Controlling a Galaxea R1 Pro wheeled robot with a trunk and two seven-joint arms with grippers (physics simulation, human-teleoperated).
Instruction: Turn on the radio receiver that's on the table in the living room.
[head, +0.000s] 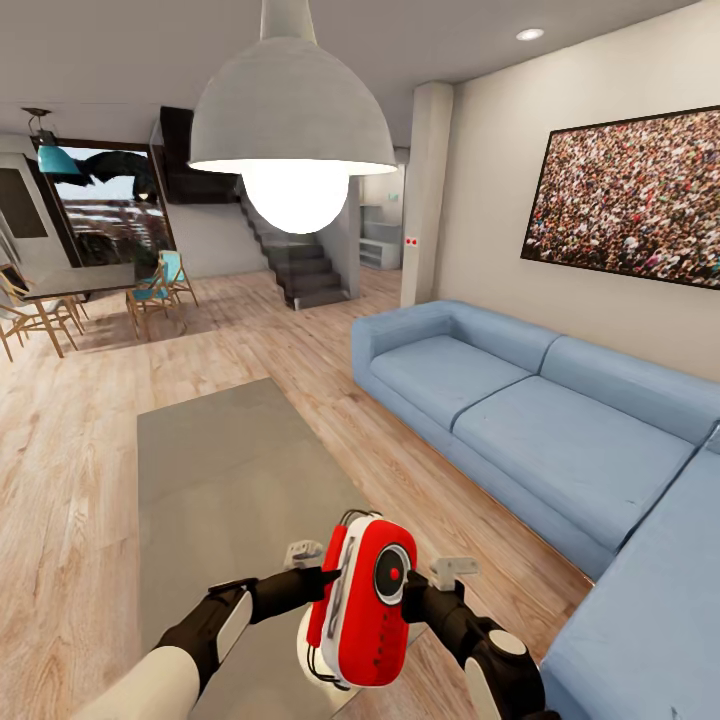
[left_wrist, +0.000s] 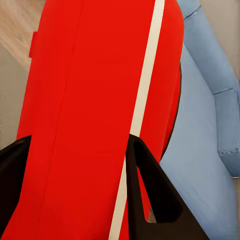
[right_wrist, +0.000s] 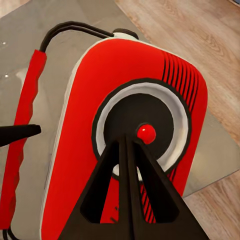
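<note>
Red radio receiver (head: 362, 600) upright, white trim, dark dial, red light, above grey glassy table (head: 215, 470)

Home living room: blue L-shaped sofa (head: 540, 420) at 3 o'clock, crowd photo (head: 630, 195) on wall, pendant lamp (head: 293, 120) at 12, dining chairs (head: 150, 295) at 10.

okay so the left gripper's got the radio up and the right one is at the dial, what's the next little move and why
Probably nudge the right gripper forward onto the red light at the dial's centre. The left gripper has the radio clamped between its fingers above the table, and the shut right fingertips sit just beside that light, which shows red.
</note>
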